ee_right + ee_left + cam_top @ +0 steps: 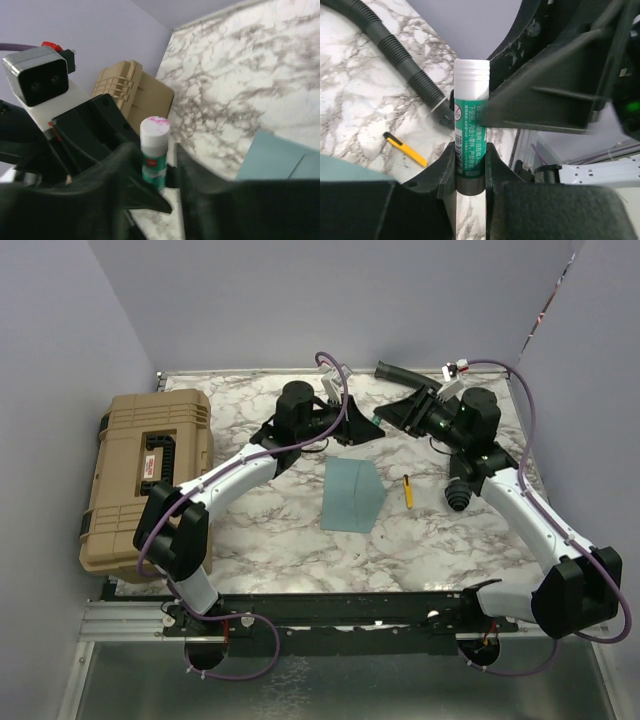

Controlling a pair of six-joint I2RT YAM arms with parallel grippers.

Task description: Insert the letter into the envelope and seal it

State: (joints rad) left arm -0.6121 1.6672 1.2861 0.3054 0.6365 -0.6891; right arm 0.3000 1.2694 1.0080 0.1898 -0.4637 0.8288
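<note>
The teal envelope (350,495) lies flat on the marble table, flap side unclear; a corner of it shows in the right wrist view (272,157). The tan letter is not in view. My left gripper (366,424) is shut on the lower body of a green-and-white glue stick (470,135), held above the table behind the envelope. My right gripper (393,417) faces it, and its jaws (157,160) straddle the stick's white cap (154,134) with a gap on one side.
A tan hard case (150,475) sits at the left table edge. A yellow cutter (407,490) and a black ribbed part (458,495) lie right of the envelope. A black corrugated hose (400,373) lies at the back.
</note>
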